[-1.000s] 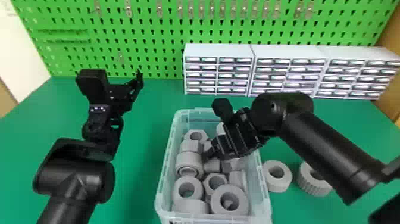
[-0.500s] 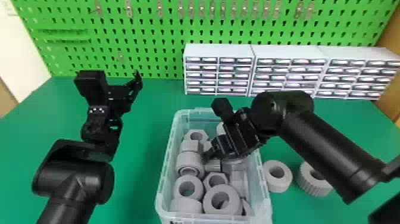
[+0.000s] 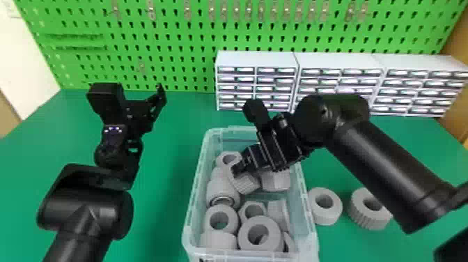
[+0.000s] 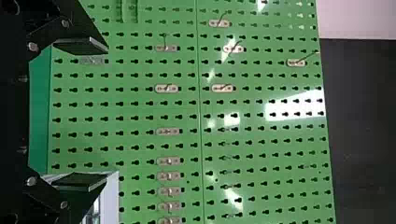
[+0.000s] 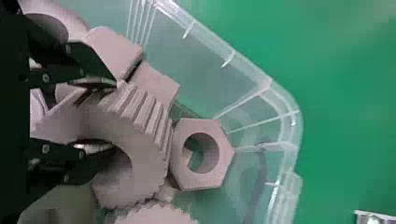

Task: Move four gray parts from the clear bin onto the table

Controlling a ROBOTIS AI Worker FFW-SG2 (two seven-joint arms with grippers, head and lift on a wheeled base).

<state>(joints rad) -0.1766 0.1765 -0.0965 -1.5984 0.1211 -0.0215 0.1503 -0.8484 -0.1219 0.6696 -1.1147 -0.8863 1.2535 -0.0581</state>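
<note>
The table (image 3: 163, 209) is green and has a smooth top. Behind it there stands a green board (image 3: 181, 45), which has many small holes in rows and carries metal hooks (image 3: 150, 8). Three white cabinets (image 3: 341, 61), with small drawers, are side by side near this board. At far left is a pale wall (image 3: 31, 69), at far right a brown panel (image 3: 456, 66). In the left wrist view, white light (image 4: 294, 109) reflects on the board.
</note>
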